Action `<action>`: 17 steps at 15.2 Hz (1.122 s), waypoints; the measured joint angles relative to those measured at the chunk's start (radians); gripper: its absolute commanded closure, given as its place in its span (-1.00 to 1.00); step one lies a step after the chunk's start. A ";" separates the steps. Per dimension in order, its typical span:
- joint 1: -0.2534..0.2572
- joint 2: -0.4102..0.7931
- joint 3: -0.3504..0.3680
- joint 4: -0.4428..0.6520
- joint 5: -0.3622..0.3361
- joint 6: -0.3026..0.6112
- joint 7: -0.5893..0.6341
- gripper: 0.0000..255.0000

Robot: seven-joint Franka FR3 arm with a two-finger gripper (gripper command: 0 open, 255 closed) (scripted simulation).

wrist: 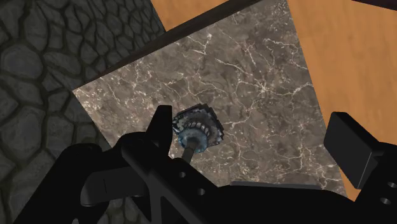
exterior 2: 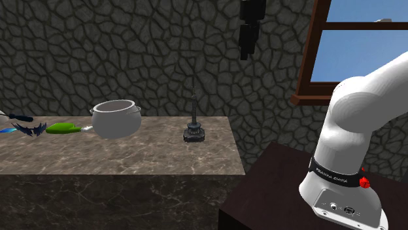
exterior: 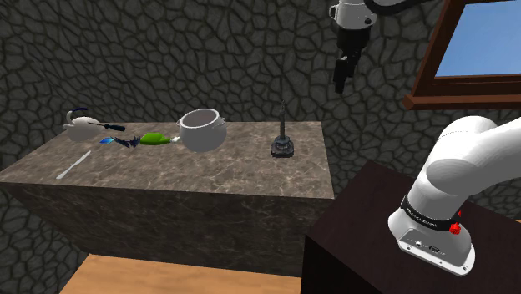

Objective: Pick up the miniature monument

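One claw (exterior: 341, 83): yours hangs high over the surface (exterior: 209, 177), fingers pointing down and spread wide apart, clasping nothing.
Monument (exterior: 282, 144): you will find it upright on the surface, a dark round base with a thin spire rising from it, close to the end by the stand (exterior: 367, 242).
Claw to monument: well apart; in the shoulder view the claw sits above it and a little toward that view's right.
Wrist view: looking down past the claw (wrist: 254, 130), you see the monument (wrist: 197, 130) from above, its toothed round base lying nearer one finger (wrist: 160, 127) than the other.
Second exterior view: the claw (exterior 2: 245, 53) hangs by the top edge, above the monument (exterior 2: 193, 131) and toward that view's right.
Pot (exterior: 203, 129): pale, two-handled, on the surface beside the monument but not touching it.
Other things: a green object (exterior: 154, 139) just past the pot, then a white kettle-like vessel (exterior: 82, 124) at the far end.
Window (exterior: 476, 50): wood-framed, set in the stone wall behind your arm.
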 measured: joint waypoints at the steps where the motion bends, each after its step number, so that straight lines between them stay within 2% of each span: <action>1: 0.000 0.000 0.000 0.000 0.000 0.000 0.000 -1.00; 3: -0.002 0.011 -0.016 -0.030 -0.004 0.049 -0.013 -1.00; 10: -0.007 0.119 -0.097 -0.157 -0.012 0.340 -0.079 -1.00; 17: 0.003 0.335 -0.184 -0.204 0.008 0.656 -0.167 -1.00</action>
